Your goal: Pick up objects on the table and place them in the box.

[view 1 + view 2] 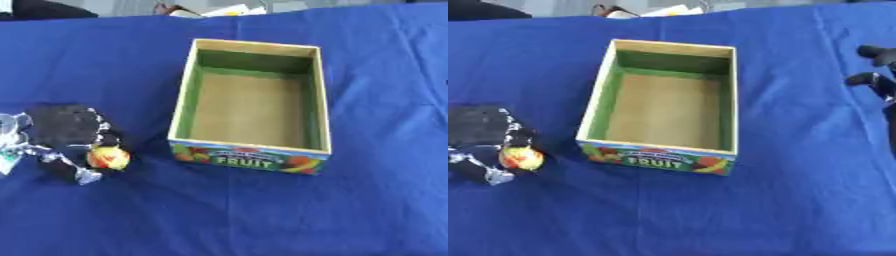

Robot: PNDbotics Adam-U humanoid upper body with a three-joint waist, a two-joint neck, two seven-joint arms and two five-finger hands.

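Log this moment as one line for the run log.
left robot hand: closed around fruit | right robot hand: idle at right edge | box: empty | cloth: blue

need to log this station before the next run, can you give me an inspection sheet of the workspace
surface: blue cloth over the table, creased
job's things: open FRUIT box, empty inside; yellow-red fruit left of it, on the cloth
clutter: nothing seen
hands: left hand curled round the fruit; right hand at the right edge, fingers unclear
cables: nothing seen
surroundings: pale objects past the far edge, not identifiable
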